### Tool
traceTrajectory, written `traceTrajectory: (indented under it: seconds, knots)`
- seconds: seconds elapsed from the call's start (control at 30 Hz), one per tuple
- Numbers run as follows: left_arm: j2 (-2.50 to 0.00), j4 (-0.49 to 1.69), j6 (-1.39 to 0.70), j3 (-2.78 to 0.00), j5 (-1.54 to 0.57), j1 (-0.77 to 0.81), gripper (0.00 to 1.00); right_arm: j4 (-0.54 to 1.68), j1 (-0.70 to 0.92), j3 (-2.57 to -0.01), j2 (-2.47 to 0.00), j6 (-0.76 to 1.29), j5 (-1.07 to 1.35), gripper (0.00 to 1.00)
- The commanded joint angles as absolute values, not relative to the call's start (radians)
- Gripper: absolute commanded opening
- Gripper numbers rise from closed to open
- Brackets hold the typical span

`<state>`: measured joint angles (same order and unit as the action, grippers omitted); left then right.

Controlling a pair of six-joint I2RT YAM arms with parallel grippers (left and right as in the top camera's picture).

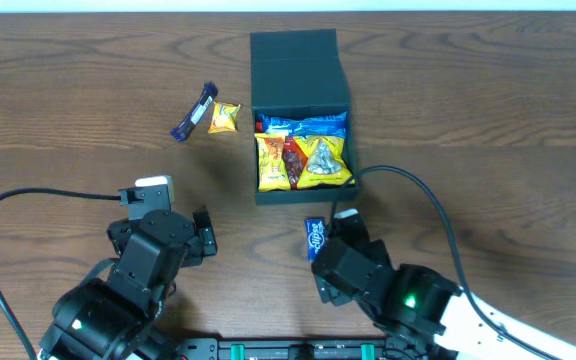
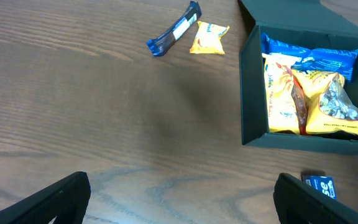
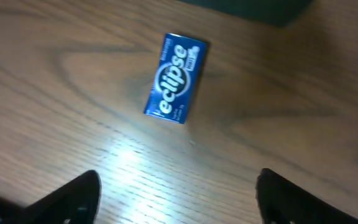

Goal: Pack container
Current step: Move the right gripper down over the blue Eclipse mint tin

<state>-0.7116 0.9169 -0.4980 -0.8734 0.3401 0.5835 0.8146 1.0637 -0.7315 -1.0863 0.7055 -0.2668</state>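
Open, part-filled container (image 1: 303,193) with gum pack (image 3: 174,78) just before its front wall — right gripper (image 3: 179,193), jaws spread and empty, hangs there apparently to collect it; left gripper (image 2: 182,193) waits open, front-left.

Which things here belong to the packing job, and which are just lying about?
Job: container; packets inside it; loose Eclipse pack, blue bar and small yellow packet, likely still to go in.
Lying about: nothing.
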Motion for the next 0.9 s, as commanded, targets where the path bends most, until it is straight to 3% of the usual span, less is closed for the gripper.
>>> traceTrajectory:
  seconds: [0.0, 0.07, 0.87]
  knots:
    - [-0.712, 0.92, -0.506, -0.872, 0.347, 0.581, 0.95, 0.817, 1.073, -0.803, -1.156, 0.711, -0.318, 0.94]
    - [-0.712, 0.92, -0.505, -0.872, 0.347, 0.581, 0.95, 0.827, 1.074, -0.848, -1.216, 0.701, -0.34, 0.99]
    - [-0.712, 0.92, -0.506, -0.872, 0.347, 0.581, 0.95, 0.712, 0.993, -0.87, -1.399, 0.653, -0.377, 0.99]
